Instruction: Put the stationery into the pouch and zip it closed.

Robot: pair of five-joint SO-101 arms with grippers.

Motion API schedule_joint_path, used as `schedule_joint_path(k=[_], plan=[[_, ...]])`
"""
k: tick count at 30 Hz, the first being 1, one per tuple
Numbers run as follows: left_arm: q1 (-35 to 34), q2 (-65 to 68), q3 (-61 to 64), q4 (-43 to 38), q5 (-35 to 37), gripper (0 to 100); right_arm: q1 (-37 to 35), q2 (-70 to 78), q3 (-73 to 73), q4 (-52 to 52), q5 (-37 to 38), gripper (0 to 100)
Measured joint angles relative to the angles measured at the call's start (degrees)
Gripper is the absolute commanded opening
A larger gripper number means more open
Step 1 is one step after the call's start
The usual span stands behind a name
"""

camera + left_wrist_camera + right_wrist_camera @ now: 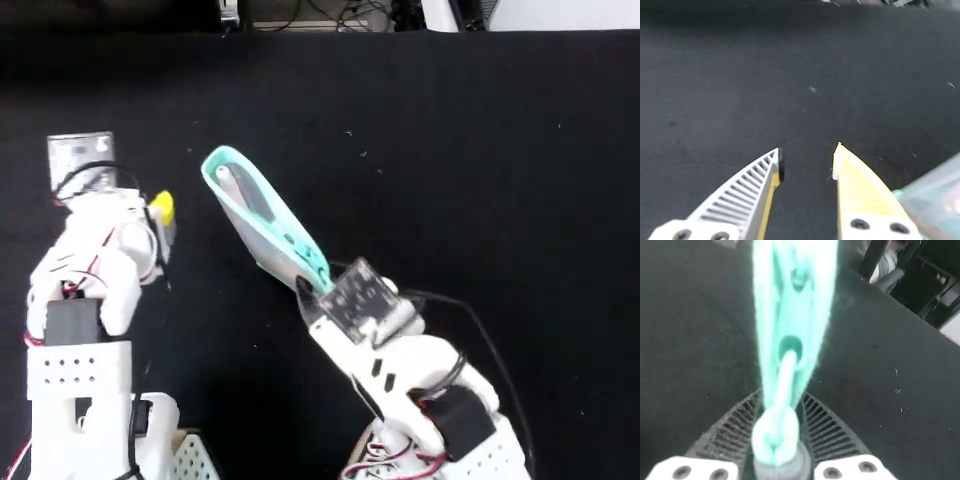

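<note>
matte black bench (pixel 480 150) flecked with pale specks. a long, slim, soft teal pouch (pixel 265 215) slants across its middle, its near end pinched in the closed right hand (pixel 777 440). the left hand (pixel 807 165), ribbed fingers spread apart, is empty beside the pouch.

Black cloth-covered table (pixel 480 150); tangled cables (pixel 330 14) beyond its far edge.

Teal pouch (pixel 265 220) apparently in right gripper (pixel 306 290)

We see a smooth, translucent teal plastic pouch (pixel 262 215) on matt black cloth (pixel 480 150); the left gripper (pixel 808 148) has ribbed plastic fingers (pixel 860 185).
</note>
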Motion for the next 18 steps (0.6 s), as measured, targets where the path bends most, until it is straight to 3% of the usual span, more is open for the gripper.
schedule_joint_path(k=[5,18], plan=[[3.16,0.00,0.00,0.97,0.00,19,0.00,-3.16,4.31,1.05,0.09,22.1],[3.16,-0.18,0.00,0.97,0.00,19,0.18,-2.02,-6.24,2.37,0.18,22.2]])
